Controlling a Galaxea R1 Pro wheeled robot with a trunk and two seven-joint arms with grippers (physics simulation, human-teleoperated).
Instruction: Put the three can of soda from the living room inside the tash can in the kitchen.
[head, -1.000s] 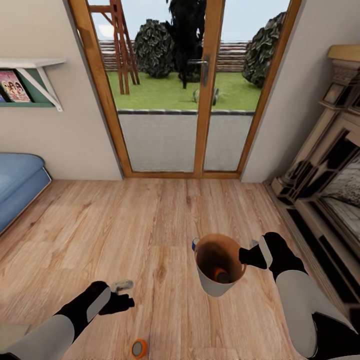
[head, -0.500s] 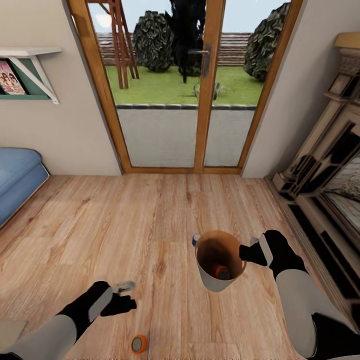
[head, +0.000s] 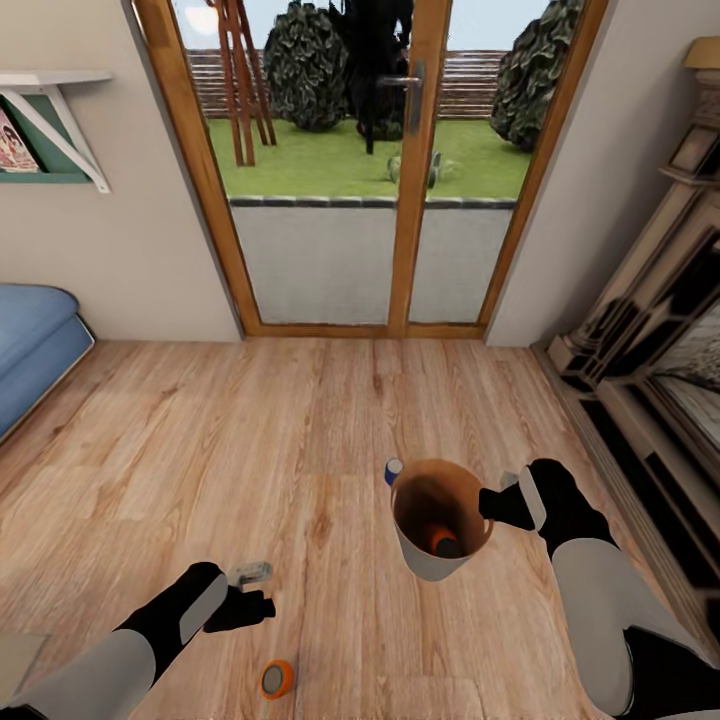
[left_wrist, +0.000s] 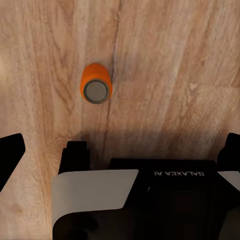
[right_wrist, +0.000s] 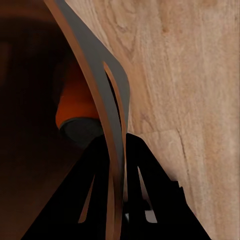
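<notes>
Here in the living room, the right hand (head: 497, 505) is clamped on the rim of the trash can (head: 438, 520), at about 3 o'clock on the rim, holding the copper-brown bin tilted so its dark mouth faces the head camera. In the right wrist view the two black fingers (right_wrist: 95, 175) straddle the bin wall (right_wrist: 107, 95), one inside and one outside, right at the handle slot. Down in the bottom of the bin sits an orange can (head: 442, 541), and the right wrist view catches that same orange can (right_wrist: 75, 102) past the inner side of the rim.

Just past the bin's rim at 10 o'clock, the dark blue can (head: 393, 470) stands upright on the wood floor (head: 300, 440), grey top showing, touching or nearly touching the bin; I can't tell which.

Over on the other side, the left hand (head: 252, 600) hangs low above the planks with nothing in it, fingers spread wide apart: the left wrist view shows the black fingertips (left_wrist: 11, 150) at both edges of the frame. The second orange can (head: 278, 679) stands on the floor at 5 o'clock from that hand, close by but apart from it. From the left wrist camera that can (left_wrist: 96, 85) sits between the spread fingers, out ahead of them.

Glass doors (head: 370, 170) at 12 o'clock, blue sofa (head: 35, 345) at 9 o'clock, fireplace (head: 650, 370) at 3 o'clock.
</notes>
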